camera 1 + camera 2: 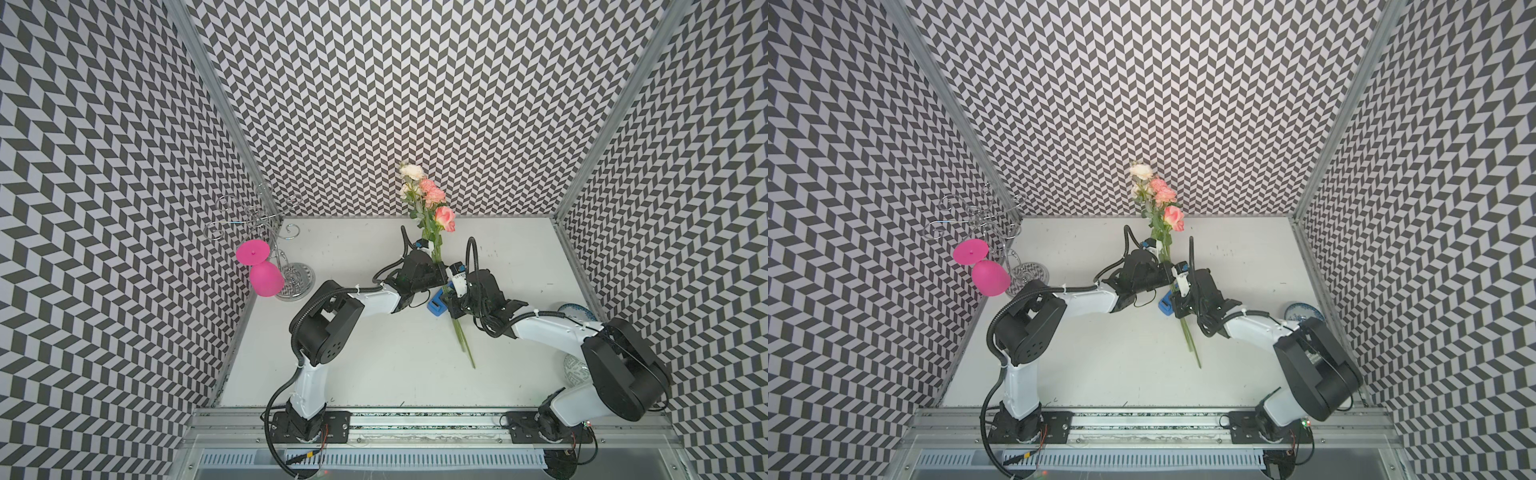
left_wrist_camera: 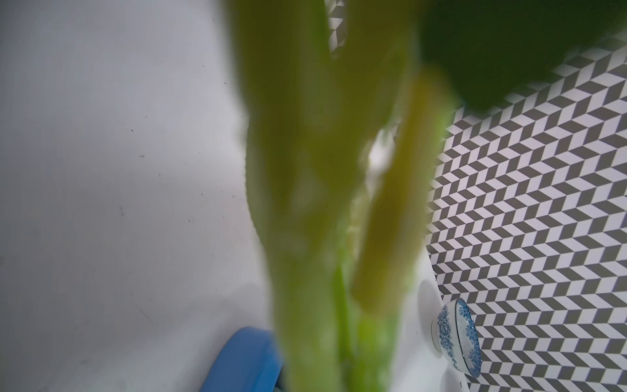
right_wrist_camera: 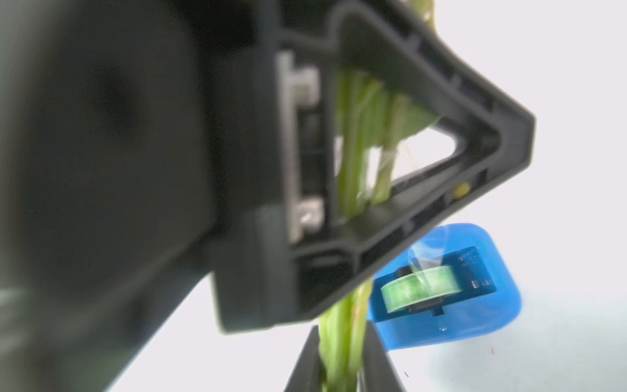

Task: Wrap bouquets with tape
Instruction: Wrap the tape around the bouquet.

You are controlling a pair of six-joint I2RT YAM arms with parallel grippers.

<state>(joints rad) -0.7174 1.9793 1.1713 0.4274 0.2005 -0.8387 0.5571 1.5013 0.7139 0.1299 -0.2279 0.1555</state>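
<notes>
The bouquet, white, peach and pink roses on long green stems, hangs tilted over the table's middle, blooms toward the back wall and stem ends toward the front. My left gripper is shut on the stems just below the leaves; its wrist view shows blurred stems. My right gripper is opening around the same stems a little lower, and its two fingers are on either side of them. The tape, a blue dispenser with a greenish roll, lies on the table right beneath both grippers. A clear strip clings to the stems.
A pink goblet hangs upside down from a wire rack at the back left. A blue-and-white bowl and a second patterned dish sit by the right wall, near the right arm. Patterned walls close three sides.
</notes>
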